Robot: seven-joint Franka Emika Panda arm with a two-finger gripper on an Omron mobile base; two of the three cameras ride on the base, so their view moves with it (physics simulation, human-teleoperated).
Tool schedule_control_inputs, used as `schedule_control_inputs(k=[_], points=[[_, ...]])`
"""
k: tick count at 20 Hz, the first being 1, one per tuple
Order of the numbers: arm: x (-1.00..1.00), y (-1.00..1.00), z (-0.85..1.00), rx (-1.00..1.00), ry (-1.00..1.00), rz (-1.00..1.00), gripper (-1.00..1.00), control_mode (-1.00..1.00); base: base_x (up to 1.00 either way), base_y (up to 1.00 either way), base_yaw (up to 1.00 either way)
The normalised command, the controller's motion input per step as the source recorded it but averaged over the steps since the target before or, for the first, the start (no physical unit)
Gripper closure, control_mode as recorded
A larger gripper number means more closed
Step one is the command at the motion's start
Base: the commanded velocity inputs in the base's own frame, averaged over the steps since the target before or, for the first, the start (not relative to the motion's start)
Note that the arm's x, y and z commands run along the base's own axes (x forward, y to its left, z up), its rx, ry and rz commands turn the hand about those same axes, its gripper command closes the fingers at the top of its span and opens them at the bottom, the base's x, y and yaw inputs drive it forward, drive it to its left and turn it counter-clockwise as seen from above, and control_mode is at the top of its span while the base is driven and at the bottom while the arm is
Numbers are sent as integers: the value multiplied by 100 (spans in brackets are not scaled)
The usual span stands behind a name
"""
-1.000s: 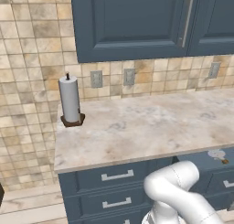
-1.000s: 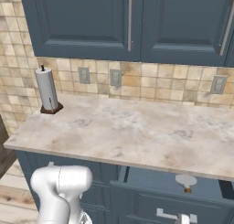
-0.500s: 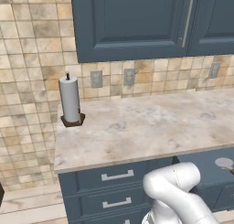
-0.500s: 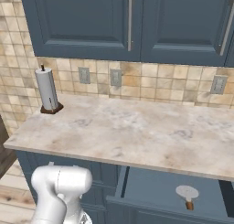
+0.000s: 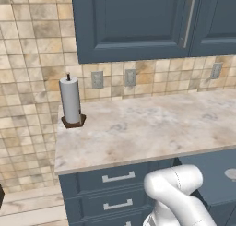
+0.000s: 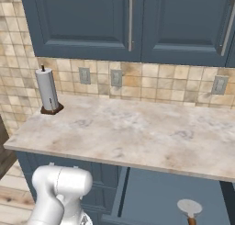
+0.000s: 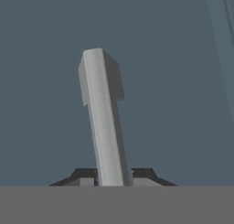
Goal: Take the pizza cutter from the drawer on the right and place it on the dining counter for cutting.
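Observation:
The drawer (image 6: 151, 196) under the worktop's right part stands pulled out, its navy inside showing. In it lies the pizza cutter (image 6: 189, 209), round grey head up and brown handle at the frame's bottom edge; the pizza cutter's head (image 5: 232, 174) also shows at the right edge of the left base view. In the hand view my gripper (image 7: 113, 175) is shut on the drawer's silver bar handle (image 7: 101, 113), which runs up between the dark finger tips (image 7: 82, 175) against the navy drawer front. The dining counter is out of view.
A marbled worktop (image 5: 152, 128) backed by tan tiles overhangs the open drawer. A paper towel roll (image 5: 71, 100) stands at its left end. Shut drawers (image 5: 117, 177) with silver bars sit to the left. Navy wall cabinets (image 6: 131, 22) hang above.
The drawer has slid further out from under the worktop, drawn by the handle. The pizza cutter inside has come along and shows more fully.

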Motion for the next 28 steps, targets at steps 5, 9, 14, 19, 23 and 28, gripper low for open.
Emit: schedule_control_inputs(k=[5, 9, 14, 19, 23, 28], points=[[-61, -1, -5, 0, 0, 0, 100, -100, 0, 0, 0], [-60, 0, -5, 0, 0, 0, 100, -100, 0, 0, 0], [-51, -1, -3, 0, 0, 0, 100, -100, 0, 0, 0], [-35, 0, 0, 0, 0, 0, 100, -100, 0, 0, 0], [0, 0, 0, 0, 0, 0, -100, -100, 0, 0, 0], [-23, -3, 0, 0, 0, 0, -100, -100, 0, 0, 0]])
